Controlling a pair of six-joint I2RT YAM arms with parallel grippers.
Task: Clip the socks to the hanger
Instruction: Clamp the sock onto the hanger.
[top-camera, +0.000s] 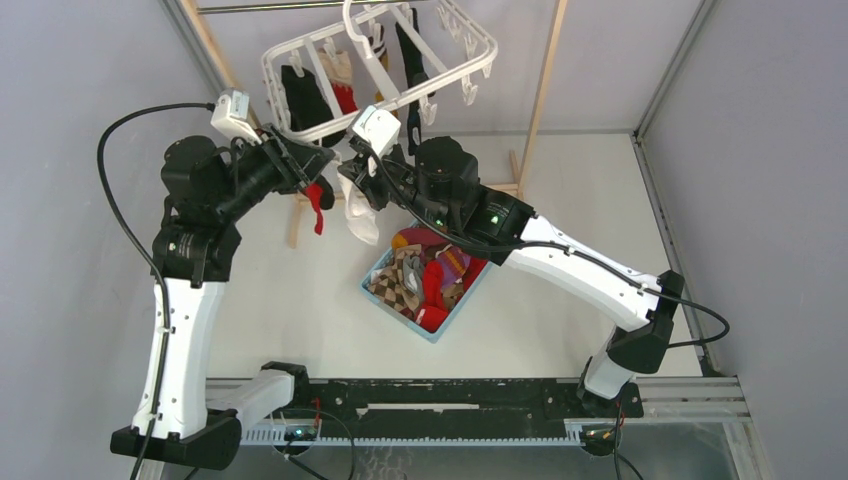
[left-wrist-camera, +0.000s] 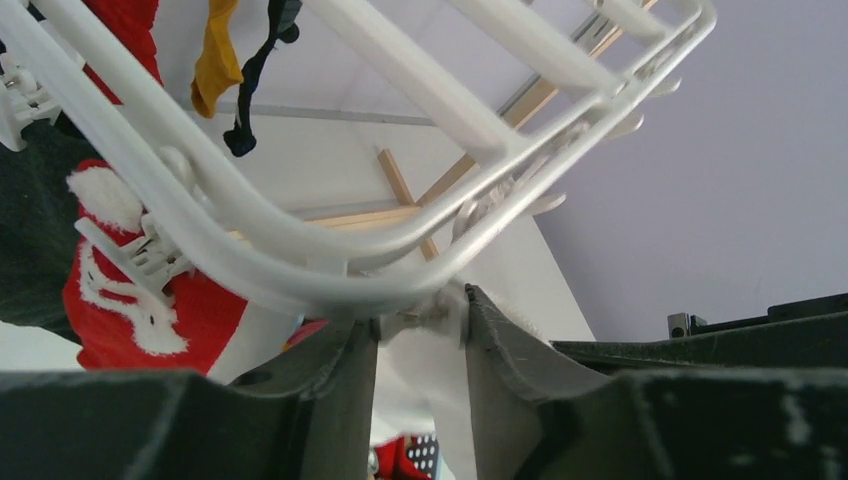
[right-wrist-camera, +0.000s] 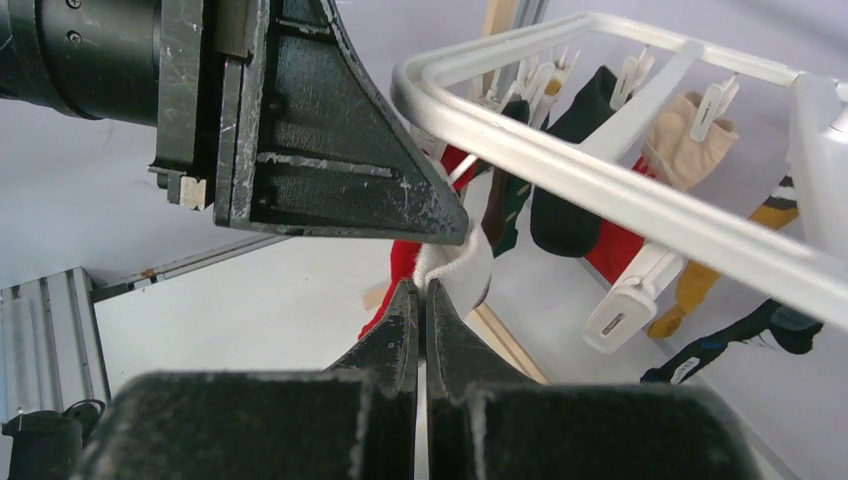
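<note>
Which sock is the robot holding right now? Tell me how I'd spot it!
Find the big white hanger up at the back of the table. Right under its near corner a white sock dangles, its cuff pinched in the right gripper. It is plain white all over, while the red sock hanging next to it is smaller.

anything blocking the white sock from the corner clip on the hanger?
Nothing visible. The right gripper pinches the white sock by its cuff right under the hanger at its near corner, where the left gripper flanks a clip. A red sock hangs alongside, not in between.
</note>
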